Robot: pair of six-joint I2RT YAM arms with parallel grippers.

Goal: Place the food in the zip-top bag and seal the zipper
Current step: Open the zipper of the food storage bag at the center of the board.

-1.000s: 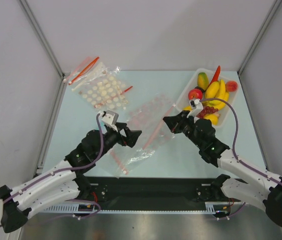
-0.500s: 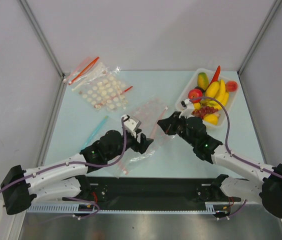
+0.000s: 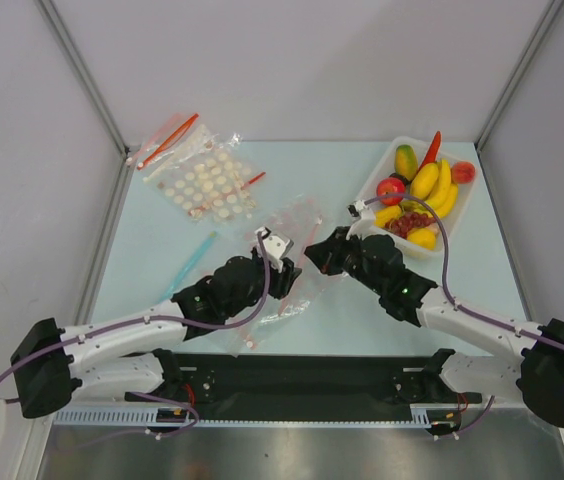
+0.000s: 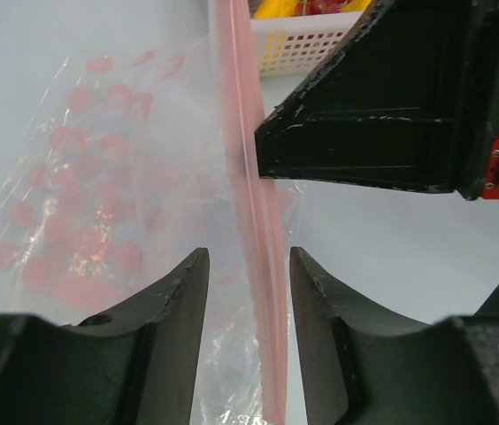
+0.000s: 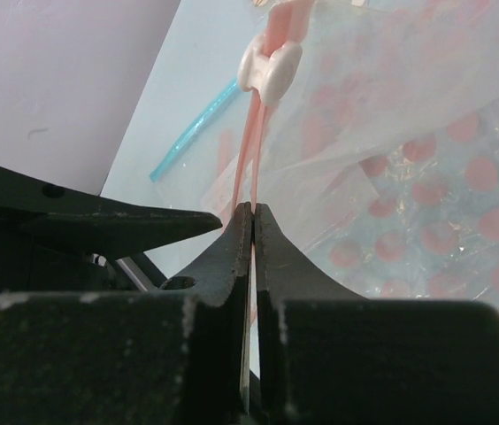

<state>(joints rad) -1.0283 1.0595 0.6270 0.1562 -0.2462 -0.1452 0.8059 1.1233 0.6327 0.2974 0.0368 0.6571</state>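
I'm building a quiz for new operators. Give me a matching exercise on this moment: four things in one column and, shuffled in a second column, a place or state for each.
Things
1. right gripper
2. left gripper
3. bananas
4. white-dotted bag

Places or states
a. lying in the white basket
b. at the back left of the table
c. shut on the zipper
d. jaws apart, one on each side of the zipper

Pairs: 1-c, 2-d, 3-a, 4-b

Zipper [image 4: 248, 177]: I lose both ends past the frame edges; basket [image 4: 294, 44] cropped at top, contents unreadable.
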